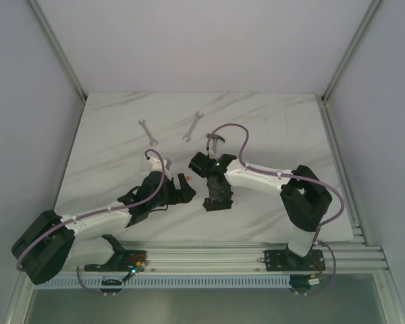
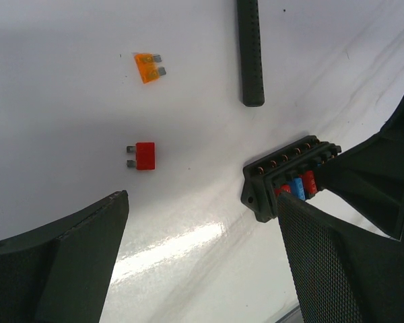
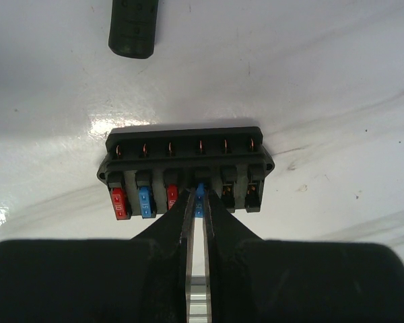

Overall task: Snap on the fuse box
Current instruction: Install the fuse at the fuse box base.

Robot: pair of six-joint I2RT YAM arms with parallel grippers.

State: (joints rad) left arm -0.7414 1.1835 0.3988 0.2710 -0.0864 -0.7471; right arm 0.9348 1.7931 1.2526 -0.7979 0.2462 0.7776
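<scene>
Near the front middle of the white marble table (image 1: 270, 121), the right gripper (image 3: 198, 202) points down at the fuse box (image 3: 188, 161), its fingers drawn almost together with only a thin slit between them; the tips seem to pinch a blue fuse (image 3: 199, 193) sitting in the 4th slot from the left, though the contact itself is partly hidden. The box lies flat on the table, with a red, a blue and another red fuse filling the first 3 slots. Just beside it the left gripper (image 2: 202, 202) hovers with its jaws spread wide and nothing between them. Past its fingers lie a loose red fuse (image 2: 145, 155) and, farther on, a loose orange fuse (image 2: 149, 67), apart from each other. Beyond the box is a hammer (image 2: 250, 54), and 2 wrenches (image 1: 147, 131) rest farthest back
</scene>
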